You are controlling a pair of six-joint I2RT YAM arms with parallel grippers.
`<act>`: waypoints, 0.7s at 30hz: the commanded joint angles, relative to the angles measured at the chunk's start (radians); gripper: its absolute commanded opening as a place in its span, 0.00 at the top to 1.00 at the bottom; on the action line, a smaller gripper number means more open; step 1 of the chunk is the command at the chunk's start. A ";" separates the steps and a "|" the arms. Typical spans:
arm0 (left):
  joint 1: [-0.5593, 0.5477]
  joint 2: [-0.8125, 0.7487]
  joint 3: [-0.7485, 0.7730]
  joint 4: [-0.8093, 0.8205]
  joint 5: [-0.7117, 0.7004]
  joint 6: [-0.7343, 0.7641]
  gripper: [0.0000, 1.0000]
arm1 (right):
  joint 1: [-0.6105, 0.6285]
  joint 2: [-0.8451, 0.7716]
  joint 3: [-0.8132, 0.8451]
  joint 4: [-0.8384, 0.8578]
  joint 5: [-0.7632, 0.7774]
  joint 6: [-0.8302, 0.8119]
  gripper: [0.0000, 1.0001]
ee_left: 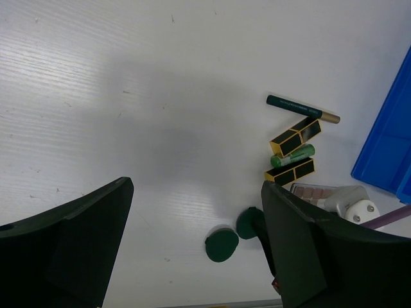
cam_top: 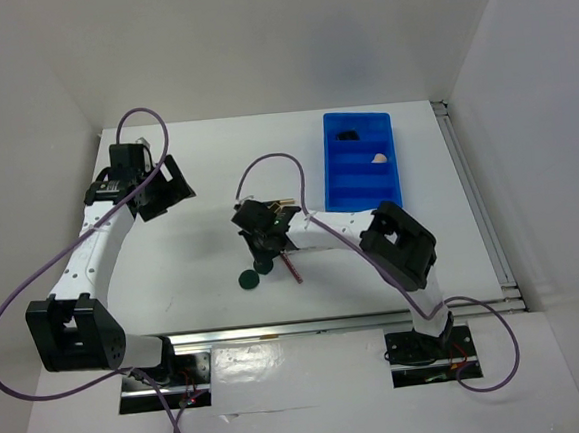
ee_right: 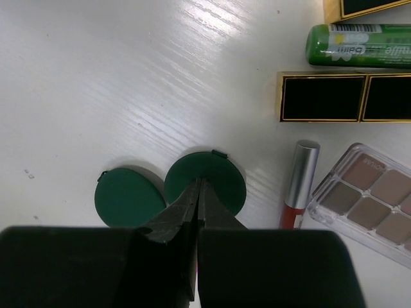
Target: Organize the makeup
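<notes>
Two dark-green discs lie side by side on the white table, the left one (ee_right: pixel 128 197) and the right one (ee_right: pixel 225 173); they also show in the top view (cam_top: pixel 246 278) and the left wrist view (ee_left: pixel 222 245). My right gripper (ee_right: pixel 200 183) is shut with nothing between its jaws, its tips over the right disc. Beside them lie two black-gold lipstick tubes (ee_right: pixel 343 97), a green tube (ee_right: pixel 359 46), a red gloss stick with a silver cap (ee_right: pixel 298 186), a brown-pink palette (ee_right: pixel 369 202) and a dark pencil (ee_left: pixel 302 109). My left gripper (cam_top: pixel 165 191) is open and empty, far to the left.
The blue compartment bin (cam_top: pixel 360 186) stands at the back right. It holds a black item (cam_top: pixel 346 134) and a beige sponge (cam_top: pixel 377 156). Metal rails run along the table's near and right edges.
</notes>
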 commanded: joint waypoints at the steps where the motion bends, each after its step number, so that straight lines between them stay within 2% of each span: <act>1: 0.002 -0.021 -0.002 0.026 0.005 -0.016 0.05 | -0.002 -0.086 -0.018 0.025 0.034 -0.012 1.00; 8: 0.002 -0.021 -0.002 0.026 -0.004 -0.016 0.05 | -0.002 -0.173 0.018 0.025 0.043 -0.028 1.00; 9: 0.002 -0.021 -0.002 0.026 -0.004 -0.016 0.05 | -0.002 -0.148 0.032 -0.015 0.028 -0.028 0.96; 10: 0.002 -0.021 -0.002 0.026 -0.004 -0.016 0.05 | -0.002 -0.136 0.032 -0.026 0.014 -0.041 0.80; 11: 0.002 -0.021 -0.002 0.026 -0.004 -0.016 0.05 | -0.002 -0.124 0.043 -0.026 0.005 -0.042 0.76; 14: 0.002 -0.021 -0.002 0.026 0.005 -0.016 0.05 | -0.002 -0.071 0.043 -0.049 -0.011 -0.042 0.40; 15: 0.002 -0.021 -0.002 0.026 0.005 -0.016 0.05 | -0.002 -0.045 0.052 -0.060 -0.030 -0.042 0.34; 18: 0.002 -0.021 -0.002 0.026 0.005 -0.016 0.05 | 0.007 -0.033 0.064 -0.060 -0.055 -0.042 0.19; 21: 0.002 -0.021 -0.002 0.026 -0.006 -0.016 0.05 | 0.007 -0.033 0.043 -0.040 -0.055 -0.042 0.21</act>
